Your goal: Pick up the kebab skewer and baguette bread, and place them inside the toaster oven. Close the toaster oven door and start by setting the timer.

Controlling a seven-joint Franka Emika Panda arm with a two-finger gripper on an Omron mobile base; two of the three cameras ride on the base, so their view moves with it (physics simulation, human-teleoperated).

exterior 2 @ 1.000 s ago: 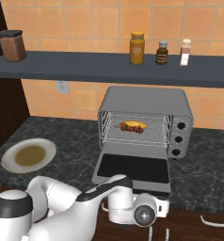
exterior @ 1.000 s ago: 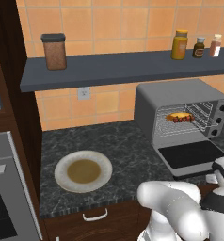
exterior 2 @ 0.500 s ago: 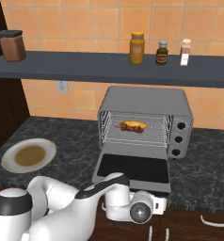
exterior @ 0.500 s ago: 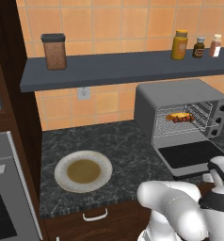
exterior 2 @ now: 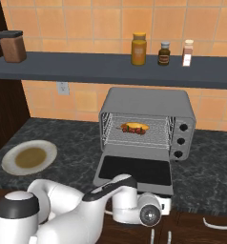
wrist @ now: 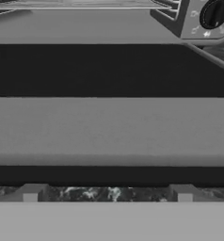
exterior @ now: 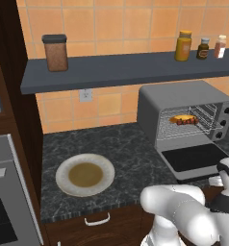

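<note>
While toaster oven door (exterior 2: 135, 170) lies folded down flat, gripper (exterior 2: 160, 236) sits low just before its front edge, jaws spread wide, empty. Kebab skewer (exterior 2: 130, 129) & baguette bread (exterior 2: 137, 127) on rack inside toaster oven (exterior 2: 146, 106).

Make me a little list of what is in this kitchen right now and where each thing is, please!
Grey metal toaster oven: on the dark speckled counter
Dark glass toaster oven door: folded down open
Golden-orange baguette bread: on the wire rack inside
Red-brown kebab skewer: on the same rack, right by the bread
Round white plate: on the counter, left of the oven
Jars: on the grey wall shelf
Pincer: open, low in front of the door's outer edge
</note>
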